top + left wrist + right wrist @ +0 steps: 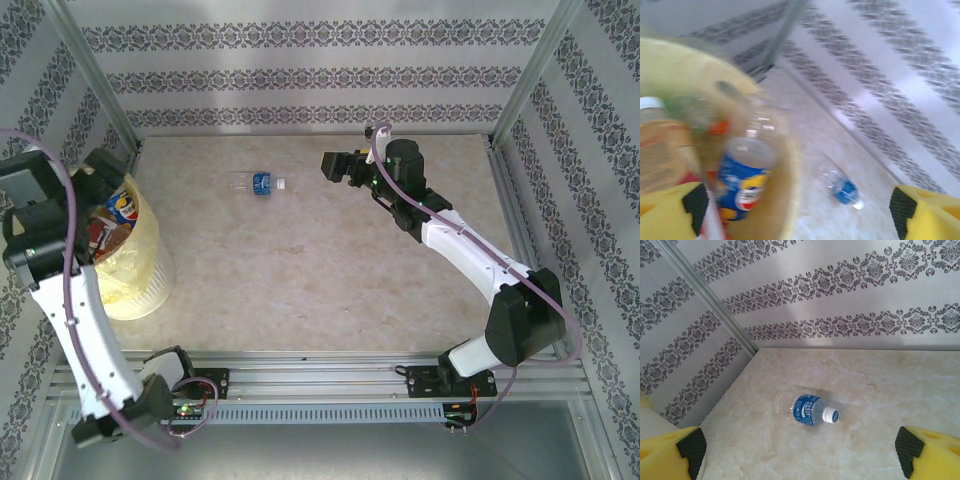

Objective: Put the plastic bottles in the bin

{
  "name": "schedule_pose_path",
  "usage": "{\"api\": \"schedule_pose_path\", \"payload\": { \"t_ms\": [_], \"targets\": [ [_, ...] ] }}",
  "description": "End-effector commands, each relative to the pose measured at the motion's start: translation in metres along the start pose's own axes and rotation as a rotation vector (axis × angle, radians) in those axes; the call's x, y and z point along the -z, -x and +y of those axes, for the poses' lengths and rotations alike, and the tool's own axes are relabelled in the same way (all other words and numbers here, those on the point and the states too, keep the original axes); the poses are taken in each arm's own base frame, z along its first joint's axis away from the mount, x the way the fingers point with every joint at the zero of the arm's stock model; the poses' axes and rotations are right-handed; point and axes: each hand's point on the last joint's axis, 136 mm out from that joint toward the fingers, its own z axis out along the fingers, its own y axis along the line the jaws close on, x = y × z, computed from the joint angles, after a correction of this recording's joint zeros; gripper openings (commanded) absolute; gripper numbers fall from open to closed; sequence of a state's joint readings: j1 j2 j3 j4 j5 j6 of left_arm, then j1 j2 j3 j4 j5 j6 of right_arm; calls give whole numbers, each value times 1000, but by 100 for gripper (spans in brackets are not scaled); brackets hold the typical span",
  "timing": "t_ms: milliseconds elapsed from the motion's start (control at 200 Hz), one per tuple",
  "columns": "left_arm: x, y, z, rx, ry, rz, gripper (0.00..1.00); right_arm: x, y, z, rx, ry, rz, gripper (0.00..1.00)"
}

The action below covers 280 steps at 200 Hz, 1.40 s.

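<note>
One clear plastic bottle (260,184) with a blue label and white cap lies on its side at the back of the table, also seen in the right wrist view (812,410) and the left wrist view (842,189). The pale-yellow bin (140,270) stands at the left and holds several bottles; the top one (124,207) has a blue, yellow and red label (742,182). My left gripper (105,172) hovers over the bin's rim (790,165), open (795,207), holding nothing. My right gripper (335,165) is open (797,450), to the right of the lying bottle and facing it.
Patterned walls (300,75) close in the table (330,270) at the back and both sides, with metal posts (95,75) in the back corners. A metal rail (320,380) carrying both arm bases runs along the near edge.
</note>
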<state>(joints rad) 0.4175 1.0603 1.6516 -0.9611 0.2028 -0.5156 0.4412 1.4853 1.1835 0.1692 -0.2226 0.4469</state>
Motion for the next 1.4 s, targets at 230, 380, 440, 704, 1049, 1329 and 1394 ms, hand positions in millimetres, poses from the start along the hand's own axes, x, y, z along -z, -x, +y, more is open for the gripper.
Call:
{"api": "schedule_pose_path", "payload": {
  "t_ms": [230, 380, 440, 704, 1049, 1329, 1394],
  "targets": [
    [-58, -50, -123, -197, -154, 31, 100, 18, 2, -12, -37, -68, -51, 98],
    [-112, -102, -164, -127, -164, 91, 100, 26, -3, -34, -93, -145, -50, 98],
    [-135, -124, -174, -71, -151, 121, 100, 30, -4, -42, -118, -160, -48, 98],
    [-226, -201, -157, 99, 167, 202, 100, 58, -8, -61, -127, -223, -42, 98],
    [-305, -247, -109, 206, 461, 124, 100, 85, -9, -74, -90, -286, -31, 98],
    [-337, -280, -89, 266, 559, 175, 100, 98, -11, -82, -79, -322, -36, 98],
    [-342, -287, -83, 277, 579, 177, 100, 100, -10, -83, -79, -326, -38, 98]
  ]
}}
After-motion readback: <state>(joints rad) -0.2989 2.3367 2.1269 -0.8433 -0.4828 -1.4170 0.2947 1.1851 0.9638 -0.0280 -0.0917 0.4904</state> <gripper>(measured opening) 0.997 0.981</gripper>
